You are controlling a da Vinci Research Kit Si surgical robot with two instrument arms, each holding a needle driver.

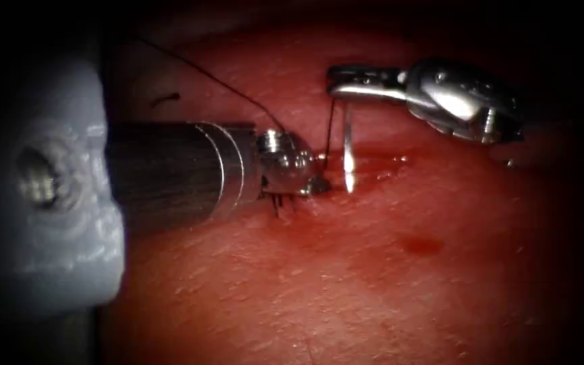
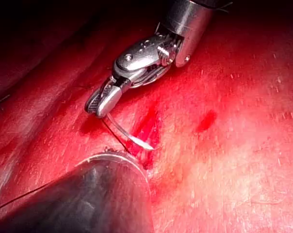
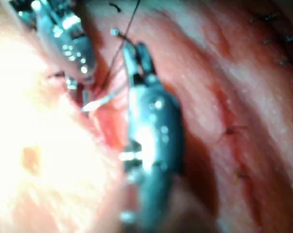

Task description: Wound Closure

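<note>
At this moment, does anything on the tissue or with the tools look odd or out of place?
Nothing stands out. The right arm's silver tool holds the curved steel needle near its tail, tip at the red wet cut; the left arm's tool rests on the tissue.

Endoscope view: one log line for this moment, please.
right tool: shut on needle, near its blunt end | needle tip: down at cut, entry unclear | left tool: at cut, hold unclear | thread: trails up-left
</note>
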